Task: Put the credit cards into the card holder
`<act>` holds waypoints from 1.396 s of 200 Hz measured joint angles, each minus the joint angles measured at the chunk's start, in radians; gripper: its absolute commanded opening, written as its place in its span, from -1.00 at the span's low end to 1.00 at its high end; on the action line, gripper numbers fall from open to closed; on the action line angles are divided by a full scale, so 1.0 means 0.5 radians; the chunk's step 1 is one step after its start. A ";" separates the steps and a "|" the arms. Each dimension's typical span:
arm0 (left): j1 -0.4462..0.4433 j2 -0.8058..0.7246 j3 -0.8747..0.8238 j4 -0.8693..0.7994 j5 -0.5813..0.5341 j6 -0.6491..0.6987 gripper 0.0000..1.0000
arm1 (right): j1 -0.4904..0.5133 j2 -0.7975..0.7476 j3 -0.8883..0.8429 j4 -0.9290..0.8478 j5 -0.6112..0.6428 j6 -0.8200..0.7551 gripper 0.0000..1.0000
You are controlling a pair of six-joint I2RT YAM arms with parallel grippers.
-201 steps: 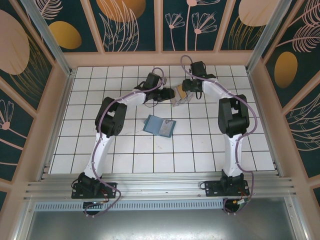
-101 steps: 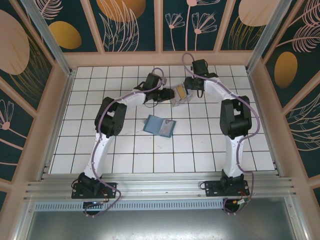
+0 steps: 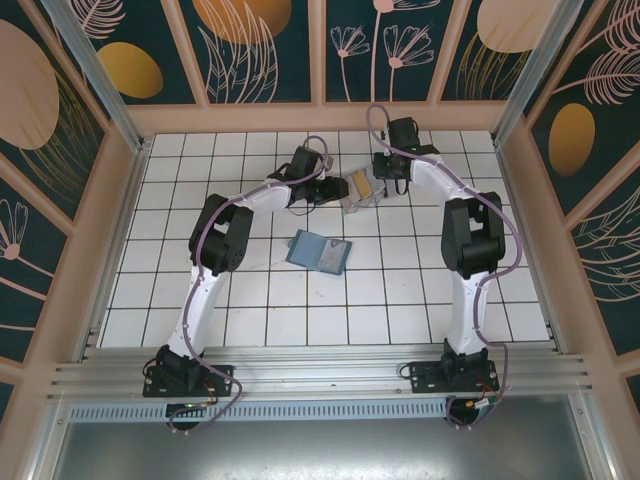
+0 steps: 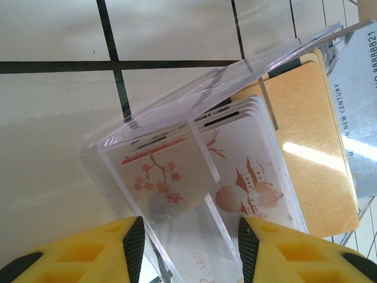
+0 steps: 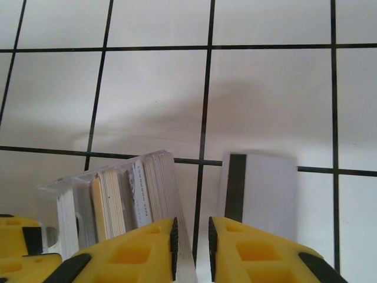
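Presently: tiled table (image 3: 250,290) bearing card holder (image 3: 320,251), lying open mid-table, apart fr. credit cards (image 3: 360,188). L gripper (image 4: 189,227) clamping tilted clear case (image 4: 177,100) w/ cards inside. R gripper (image 5: 192,227) jaws standing narrow beside cards; grip can't tell.

Both arms are reaching to the far middle of the table (image 3: 250,300), the left hand (image 3: 331,190) staying at the cards and the right hand (image 3: 383,173) drawing up and away from them. The wallet (image 3: 320,251) is lying open nearer, apart from them.
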State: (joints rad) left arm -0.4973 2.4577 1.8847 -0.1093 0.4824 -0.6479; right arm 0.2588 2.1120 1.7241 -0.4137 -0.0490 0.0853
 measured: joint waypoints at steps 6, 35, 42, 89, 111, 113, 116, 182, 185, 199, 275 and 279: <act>0.000 0.000 0.000 0.000 0.000 0.000 -0.04 | -0.004 0.000 -0.008 0.011 -0.012 0.002 -0.53; 0.000 0.000 -0.001 -0.001 0.000 0.000 -0.05 | -0.035 -0.018 -0.084 0.058 -0.088 0.012 -0.51; 0.000 -0.001 -0.002 -0.001 0.000 0.000 -0.05 | -0.048 -0.037 -0.122 0.070 -0.103 0.020 -0.50; 0.000 -0.008 -0.011 -0.002 0.000 0.000 -0.05 | -0.311 -0.150 -0.285 0.156 -0.190 0.173 -0.23; 0.000 -0.008 -0.011 -0.001 0.000 0.000 -0.05 | -0.385 -0.150 -0.286 0.163 -0.194 0.212 -0.08; 0.000 -0.008 -0.011 -0.001 -0.001 0.000 -0.05 | -0.385 -0.149 -0.286 0.163 -0.198 0.217 -0.06; 0.000 -0.008 -0.011 -0.001 -0.001 0.000 -0.05 | -0.385 -0.149 -0.286 0.163 -0.199 0.213 -0.05; 0.000 -0.088 -0.045 -0.114 -0.041 0.002 0.01 | -0.272 0.194 0.024 0.017 -0.170 0.182 0.12; 0.000 -0.093 -0.045 -0.121 -0.042 0.002 0.01 | -0.265 0.204 0.034 0.008 -0.161 0.171 0.14; 0.000 -0.130 -0.047 -0.150 -0.046 0.002 0.02 | -0.229 0.272 0.095 -0.051 -0.078 0.153 0.24; 0.000 -0.356 -0.068 -0.195 -0.089 0.039 0.03 | -0.192 0.369 0.256 -0.225 0.219 0.032 0.55; 0.000 -0.362 -0.076 -0.195 -0.092 0.039 0.03 | -0.191 0.380 0.267 -0.230 0.226 0.031 0.55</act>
State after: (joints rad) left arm -0.4973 2.2765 1.8469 -0.2070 0.4366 -0.6285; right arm 0.1635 2.3020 1.8576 -0.5285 0.0639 0.1005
